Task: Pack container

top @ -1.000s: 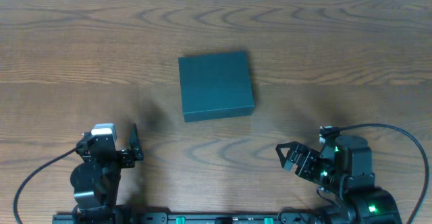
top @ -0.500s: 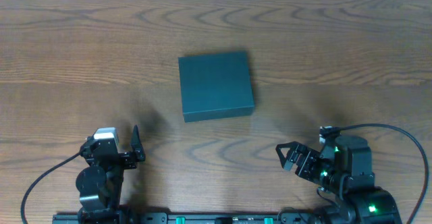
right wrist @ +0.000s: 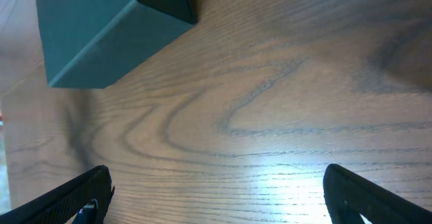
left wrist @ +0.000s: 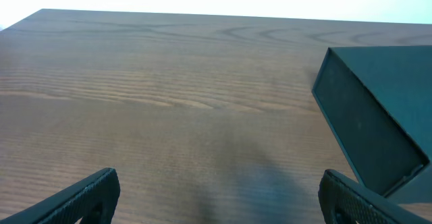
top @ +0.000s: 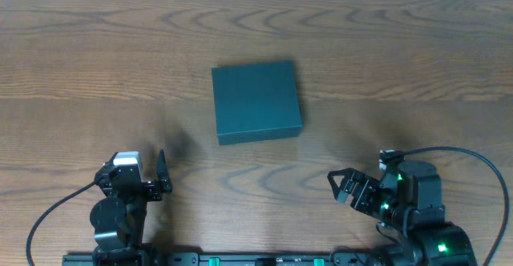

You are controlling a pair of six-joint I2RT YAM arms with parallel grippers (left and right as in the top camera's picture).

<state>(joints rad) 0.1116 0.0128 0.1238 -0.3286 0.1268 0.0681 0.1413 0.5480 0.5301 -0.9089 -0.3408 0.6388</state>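
Squarely ahead of both end effectors, the container [top: 256, 102] lies shut on the bench [top: 417, 50] with its top flat. It sits forward and to the right of the left end effector [top: 141, 175], and forward and to the left of the right end effector [top: 358, 187], well apart from each. Both end effectors have their fingers spread wide and hold nothing. No loose item to pack shows anywhere. I judge that either the packing is finished and the box closed, or nothing has begun; what is inside cannot be seen. Compared with a second ago, the left end effector has barely moved. The container and the right end effector sit as they did.
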